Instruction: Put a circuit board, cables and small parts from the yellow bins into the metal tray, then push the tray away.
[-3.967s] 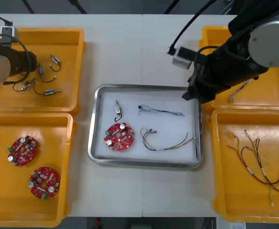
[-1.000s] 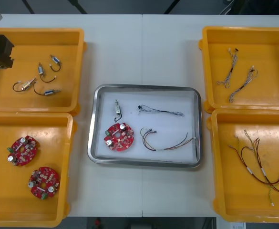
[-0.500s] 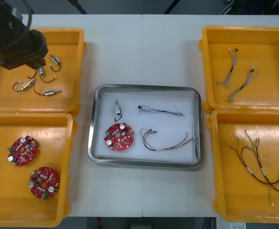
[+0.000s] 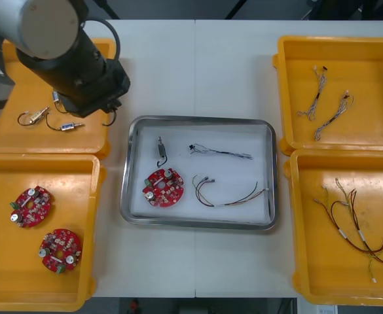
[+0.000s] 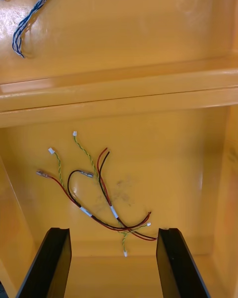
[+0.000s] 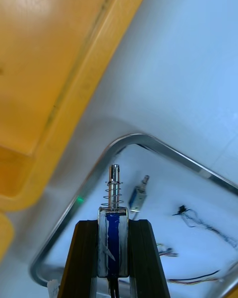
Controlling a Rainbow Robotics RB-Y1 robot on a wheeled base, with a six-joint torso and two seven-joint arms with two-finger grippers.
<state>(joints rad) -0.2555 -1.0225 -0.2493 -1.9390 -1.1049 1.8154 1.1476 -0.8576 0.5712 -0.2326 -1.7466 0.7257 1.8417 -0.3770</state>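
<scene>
My left gripper (image 6: 113,224) is shut on a small metal part (image 6: 114,191), a blue body with a spring and pin sticking out past the fingertips. In the front view the left gripper (image 4: 107,106) hangs over the right rim of the far left yellow bin, just off the metal tray's (image 4: 198,224) far left corner. The tray holds a red circuit board (image 4: 164,186), a small metal part (image 4: 160,149), a blue and white cable (image 4: 221,154) and a red and yellow cable (image 4: 232,194). My right gripper (image 5: 114,260) stands open above red and yellow cables (image 5: 101,191) in a bin.
The far left bin (image 4: 8,134) holds several small metal parts (image 4: 47,118). Two circuit boards (image 4: 31,206) lie in the near left bin. On the right, blue and white cables (image 4: 325,104) fill the far bin and red and yellow cables (image 4: 351,226) the near one.
The left arm has swung right from the far left bin to the tray's corner, carrying the small metal part. The right arm, seen at the tray earlier, has left the front view.
</scene>
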